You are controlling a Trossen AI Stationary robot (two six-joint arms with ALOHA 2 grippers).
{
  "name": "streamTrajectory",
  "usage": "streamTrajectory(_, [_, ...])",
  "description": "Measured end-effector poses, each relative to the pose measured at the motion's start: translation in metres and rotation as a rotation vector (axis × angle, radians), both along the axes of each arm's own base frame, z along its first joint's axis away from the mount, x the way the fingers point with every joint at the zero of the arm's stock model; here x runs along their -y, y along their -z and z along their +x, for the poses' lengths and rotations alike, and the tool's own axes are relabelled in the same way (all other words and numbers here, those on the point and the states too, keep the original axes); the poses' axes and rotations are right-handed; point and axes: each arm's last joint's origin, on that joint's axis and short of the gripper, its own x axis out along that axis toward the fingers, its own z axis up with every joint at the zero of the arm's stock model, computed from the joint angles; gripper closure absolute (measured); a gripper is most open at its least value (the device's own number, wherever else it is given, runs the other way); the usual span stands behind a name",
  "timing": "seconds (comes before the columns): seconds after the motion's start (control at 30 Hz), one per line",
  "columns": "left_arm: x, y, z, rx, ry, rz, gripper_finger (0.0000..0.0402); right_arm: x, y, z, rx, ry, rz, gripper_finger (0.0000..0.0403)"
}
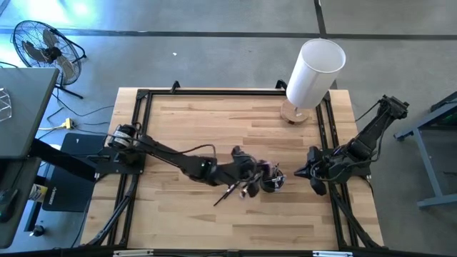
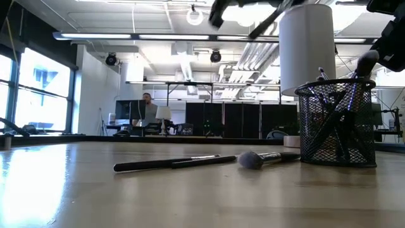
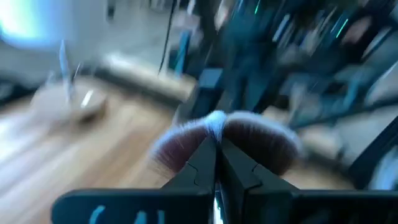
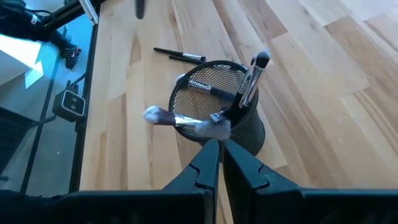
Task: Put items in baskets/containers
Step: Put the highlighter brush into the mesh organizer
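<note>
A black mesh cup [image 4: 217,112] [image 2: 335,123] [image 1: 273,180] stands on its base near the table's middle and holds several brushes that lean on its rim. Two dark-handled brushes [image 2: 168,163] and a grey-tipped one [image 2: 262,158] lie flat on the table to the left of the cup [image 1: 228,191]. My left gripper [image 3: 217,146] [image 1: 246,173] is raised just left of the cup and shut on a brush with a brownish fan of bristles [image 3: 249,134]. My right gripper [image 4: 219,149] [image 1: 300,172] hovers at the cup's right side, shut and holding nothing. My left gripper pinches a brush between its two fingers, just behind the bristle head [image 3: 216,127], which fans out past the fingertips. The brush is lifted clear of the table. The fingers hide its handle, and the wrist view is blurred.
A tall white cylinder on a wooden base [image 1: 313,71] stands at the table's far right corner. Black frame rails [image 1: 143,121] run along the table's left, far and right edges. Bare wood lies on the near and far-left parts of the table.
</note>
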Motion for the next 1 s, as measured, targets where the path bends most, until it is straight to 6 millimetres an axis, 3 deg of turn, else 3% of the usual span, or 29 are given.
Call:
streamTrajectory(0.1, [-0.001,-0.013,0.008,0.192,0.015,0.005,0.0401,0.0,0.0,0.0,0.01,0.012,-0.006,0.0391])
streamTrajectory(0.33, [-0.01,0.015,0.032,0.336,0.061,0.047,0.0401,0.0,0.0,0.0,0.013,0.014,-0.006,0.0391])
streamTrajectory(0.6, [-0.025,0.057,0.051,0.324,0.07,0.085,0.0402,-0.002,0.0,0.0,-0.012,-0.031,0.028,0.0391])
streamTrajectory(0.73, [-0.038,0.06,0.061,0.406,0.08,0.067,0.0401,-0.003,0.0,0.0,-0.035,-0.067,0.05,0.0391])
streamTrajectory(1.0, [-0.041,0.088,0.068,0.336,0.101,0.072,0.0397,-0.004,0.001,0.0,-0.049,-0.099,0.037,0.0391])
